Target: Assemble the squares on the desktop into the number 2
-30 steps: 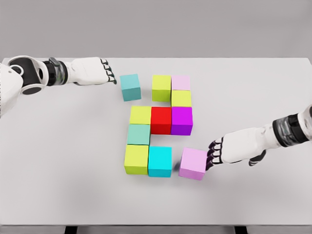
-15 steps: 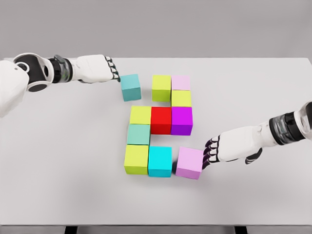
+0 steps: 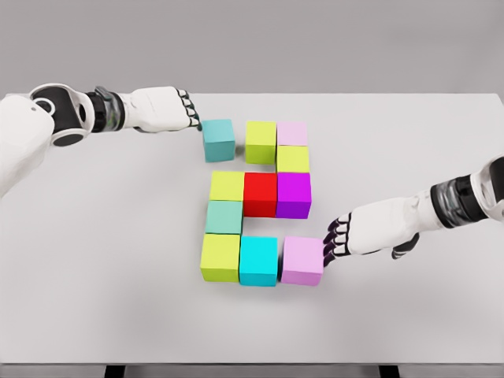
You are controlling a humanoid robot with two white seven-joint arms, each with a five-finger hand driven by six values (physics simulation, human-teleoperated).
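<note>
Coloured cubes lie on the white table (image 3: 102, 260) in the outline of a 2. The top row holds a teal cube (image 3: 219, 139), a lime cube (image 3: 261, 141) and a pale pink cube (image 3: 292, 133). A yellow-green cube (image 3: 293, 159) sits below the pink one. The middle row is yellow (image 3: 227, 186), red (image 3: 261, 194) and purple (image 3: 294, 194). Below come a green-teal cube (image 3: 224, 216), then lime (image 3: 221, 257), cyan (image 3: 259, 260) and lilac (image 3: 303, 260). My left hand (image 3: 191, 118) touches the teal cube's left side with flat fingers. The fingertips of my right hand (image 3: 334, 239) press the lilac cube's right side.
Bare tabletop stretches to the left, right and front of the cubes. The table's front edge (image 3: 252, 364) runs along the bottom of the picture, and a grey wall stands behind the far edge.
The left hand pushed the teal cube rightward, closer to the lime cube. The right hand slid the lilac cube left almost up to the cyan cube, with a narrow gap still left between them.
</note>
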